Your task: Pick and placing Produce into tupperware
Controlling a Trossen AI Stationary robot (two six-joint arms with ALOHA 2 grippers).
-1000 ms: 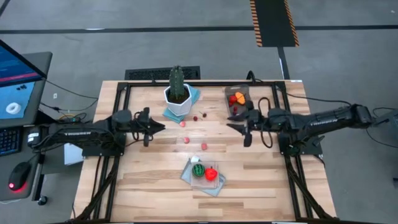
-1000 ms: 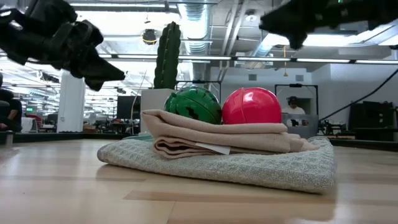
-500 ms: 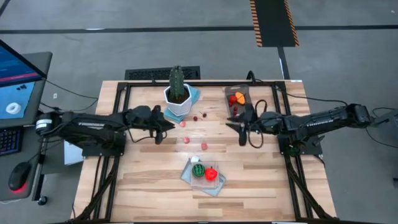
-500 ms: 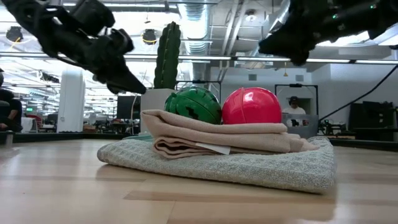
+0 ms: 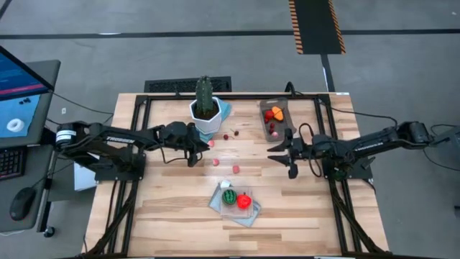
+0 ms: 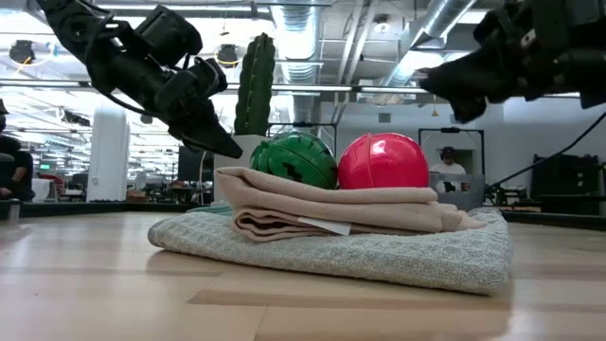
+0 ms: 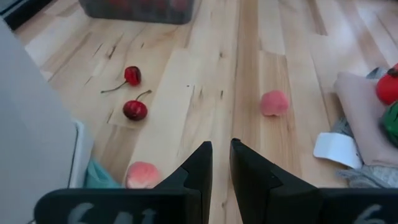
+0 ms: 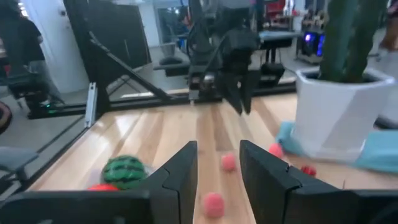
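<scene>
The left end effector (image 5: 202,147) hovers with fingers nearly together, empty, near the small pink berry (image 5: 211,142). The right end effector (image 5: 282,154), fingers slightly apart, hangs empty beside the translucent grey-brown plastic tub (image 5: 274,116) on the wooden surface (image 5: 287,208).

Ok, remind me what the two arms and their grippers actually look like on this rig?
Both arms are black and jointed, with white lettering along the forearm. The left gripper and right gripper each end in two flat, tapered black fingers. A black cable loops beside the right arm's wrist, and the left arm has a pale ring at its elbow.
</scene>
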